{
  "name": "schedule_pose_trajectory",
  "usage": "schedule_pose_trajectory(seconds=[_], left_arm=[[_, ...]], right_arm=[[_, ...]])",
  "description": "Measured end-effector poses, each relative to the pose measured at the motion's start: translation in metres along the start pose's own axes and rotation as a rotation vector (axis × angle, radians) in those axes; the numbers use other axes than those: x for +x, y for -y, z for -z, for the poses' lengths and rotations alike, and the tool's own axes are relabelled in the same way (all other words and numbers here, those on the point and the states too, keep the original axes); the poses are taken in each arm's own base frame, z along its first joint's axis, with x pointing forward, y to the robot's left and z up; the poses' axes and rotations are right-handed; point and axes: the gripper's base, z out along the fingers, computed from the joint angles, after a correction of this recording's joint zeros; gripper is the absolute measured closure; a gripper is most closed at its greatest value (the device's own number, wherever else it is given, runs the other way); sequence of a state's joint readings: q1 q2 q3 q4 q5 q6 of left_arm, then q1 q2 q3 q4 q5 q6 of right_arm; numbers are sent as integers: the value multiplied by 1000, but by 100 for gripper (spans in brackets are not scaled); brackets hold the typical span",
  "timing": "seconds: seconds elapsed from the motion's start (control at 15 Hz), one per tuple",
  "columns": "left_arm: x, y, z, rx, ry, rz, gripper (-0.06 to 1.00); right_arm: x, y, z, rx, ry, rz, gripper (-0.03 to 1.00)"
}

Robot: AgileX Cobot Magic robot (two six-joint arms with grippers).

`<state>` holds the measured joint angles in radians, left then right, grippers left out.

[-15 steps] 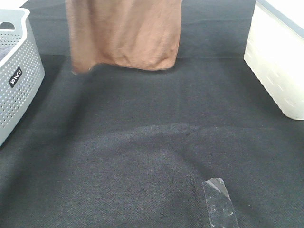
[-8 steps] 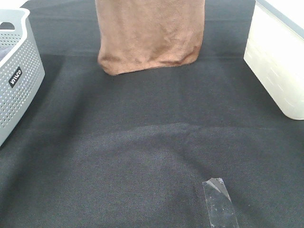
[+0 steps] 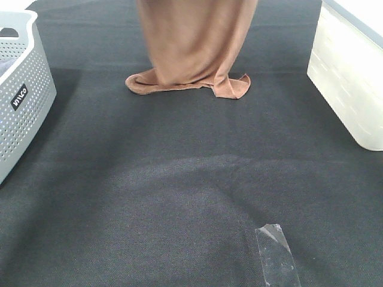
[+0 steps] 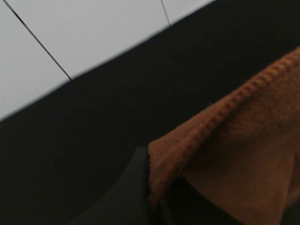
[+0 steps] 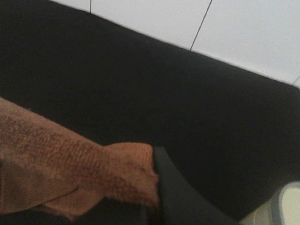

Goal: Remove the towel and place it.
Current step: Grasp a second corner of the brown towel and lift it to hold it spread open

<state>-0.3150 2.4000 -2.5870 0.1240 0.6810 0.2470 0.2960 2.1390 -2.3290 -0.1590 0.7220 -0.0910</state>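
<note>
The towel (image 3: 194, 48) hung from above the frame at the far middle of the table (image 3: 179, 197), gathered into a narrow drape. Its lower hem touched the black table cover: one fold lay flat toward the left, and a corner curled up toward the right. Neither arm showed in the high view. In the left wrist view, the left gripper (image 4: 154, 199) was pressed together on a stitched hem, with the brown cloth bunched against a dark finger (image 4: 133, 187). In the right wrist view, the right gripper (image 5: 152, 204) likewise pinched a bunched corner of the towel beside its own dark finger (image 5: 176, 192). In both wrist views the far table edge ran as a straight line against a pale tiled surface (image 4: 70, 37). A grey perforated basket (image 3: 24, 107) stood at the left edge, well apart from the towel. A white container (image 3: 353, 78) stood along the right edge, nearer the cloth but clear of it. Between these two, the whole near and middle stretch of black cover lay open. The one thing on it was a strip of clear tape (image 3: 276, 254) stuck down close to the near edge, right of centre.
</note>
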Motion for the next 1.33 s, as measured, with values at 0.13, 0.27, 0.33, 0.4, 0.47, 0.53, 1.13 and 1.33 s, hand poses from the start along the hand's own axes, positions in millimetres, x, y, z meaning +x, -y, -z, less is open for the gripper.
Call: schedule_pose_trajectory(seconds=[0.13,0.27,0.33,0.4,0.47,0.53,1.13,1.33], left_arm=[[6,4,16,89,-183,47,94],[0,1,51,142,-341,110,94],[-6,-1,63,145,-353,125,94],[-13,-4,73,145,-343,150,94],[-20,-6,83,150,-322,186,94],[-27,-6,92,169,-303,214,94],[6,6,185,283,-499,223,94],[28,14,227,318,-545,234,94]], right_arm=[[5,-1,15,-43,-113,-29,97],[7,-6,45,-149,-236,-48,97],[6,-8,56,-190,-264,-40,97],[7,-10,64,-230,-295,-27,97],[7,-11,71,-260,-312,-18,97],[4,-11,77,-267,-304,-20,97],[38,-15,153,-334,-394,-64,97],[62,-20,182,-363,-441,-106,97]])
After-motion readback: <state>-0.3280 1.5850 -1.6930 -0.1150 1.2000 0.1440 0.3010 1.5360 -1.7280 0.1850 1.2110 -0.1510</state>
